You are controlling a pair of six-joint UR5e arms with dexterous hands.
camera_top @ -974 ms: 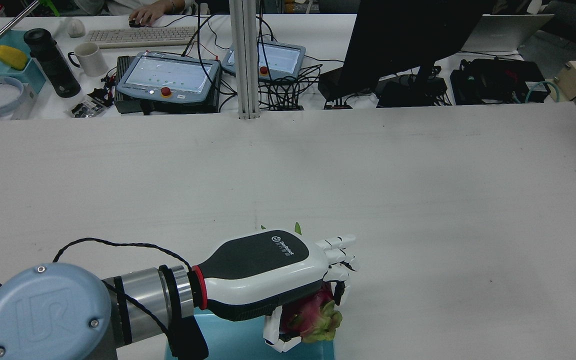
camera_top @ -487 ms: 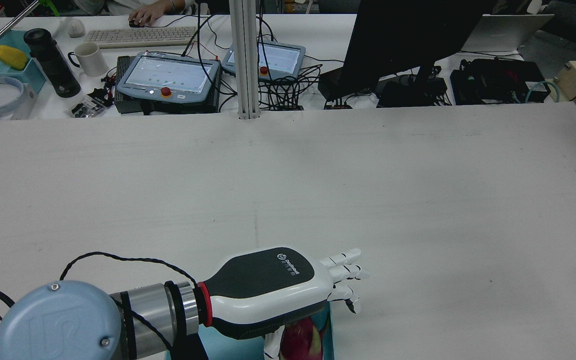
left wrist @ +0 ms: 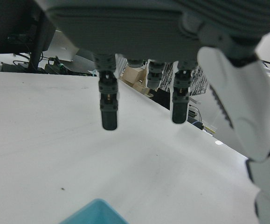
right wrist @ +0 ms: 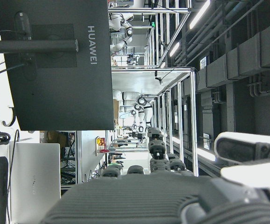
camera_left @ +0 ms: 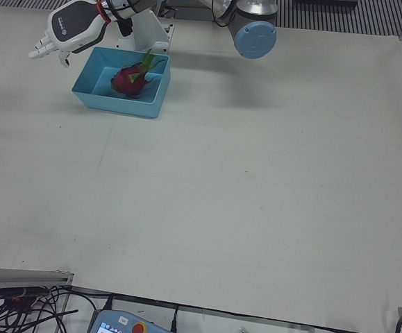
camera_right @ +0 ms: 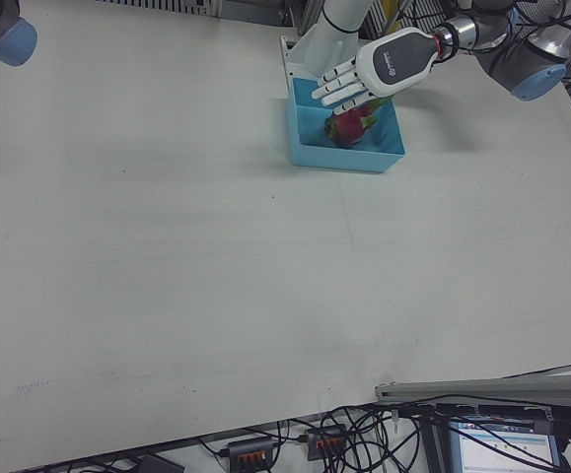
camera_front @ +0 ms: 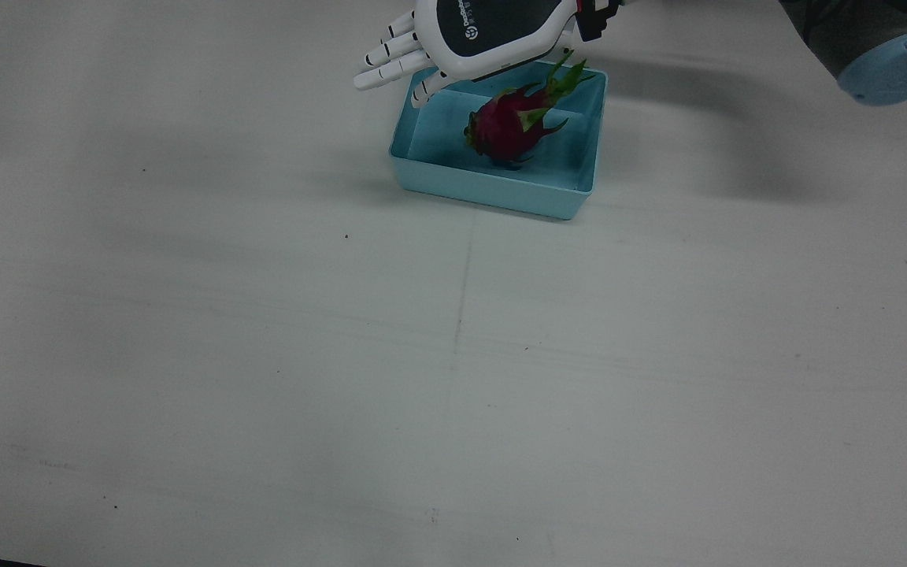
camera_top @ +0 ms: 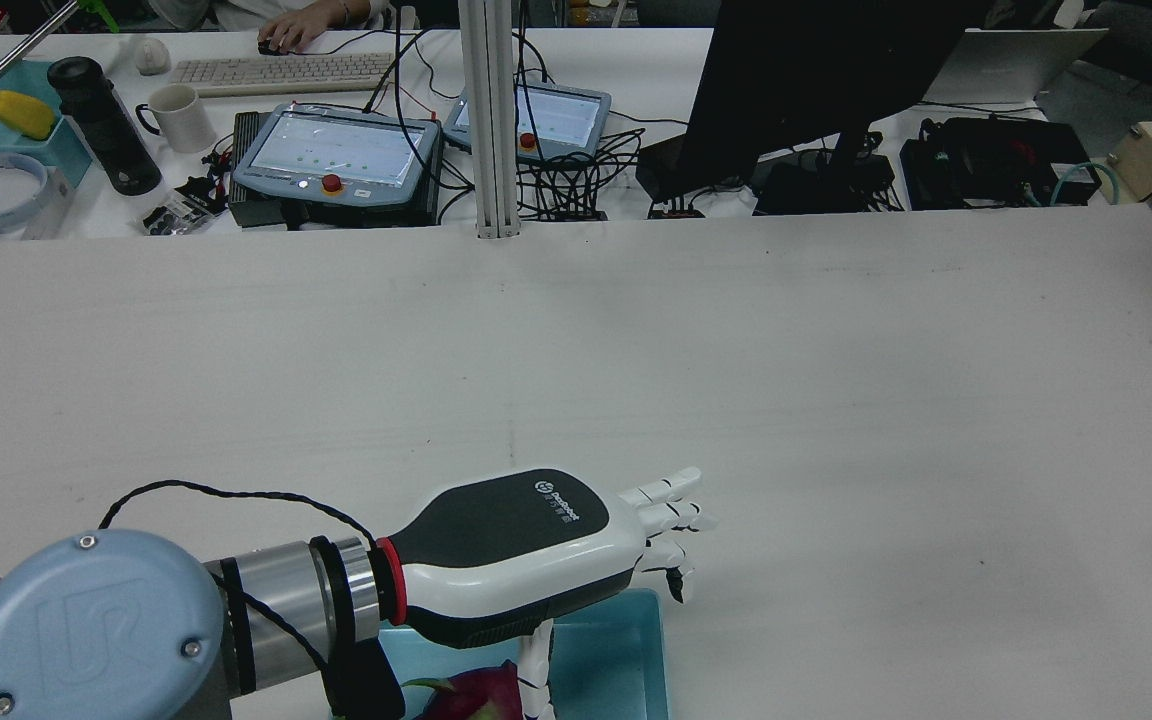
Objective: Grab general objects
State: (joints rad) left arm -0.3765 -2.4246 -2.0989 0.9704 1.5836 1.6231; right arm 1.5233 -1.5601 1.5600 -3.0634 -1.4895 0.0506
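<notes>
1 dragon fruit (camera_front: 507, 126) lies inside the light-blue bin (camera_front: 493, 189), which sits on the white table (camera_front: 453, 354) close to the edge on the robot's side, roughly midway along that edge. You can see the fruit resting on the bin floor with its green leafy end pointing toward the robot and its pink body away from your side; nothing is touching it.

Your left hand (camera_front: 453, 35) hovers over the bin's robot-side rim, palm down, dark back plate up. Its fingers (camera_front: 386, 59) are stretched out nearly straight and spread a little — they hold nothing, and they reach out past the bin's corner over bare table. In the rear view the same hand (camera_top: 536, 550) hangs above the bin (camera_top: 626, 650), with the fruit (camera_top: 476, 695) showing just below the wrist at the bottom edge. The left hand view shows dark fingertips (left wrist: 109, 112) hanging free over the white surface, with a sliver of the blue rim (left wrist: 95, 212) at the bottom.

Your right hand appears only in its own camera (right wrist: 162, 186), looking out at a dark monitor (right wrist: 55, 65) and the room beyond. You cannot tell from that view how far its fingers are open or whether they hold anything.
</notes>
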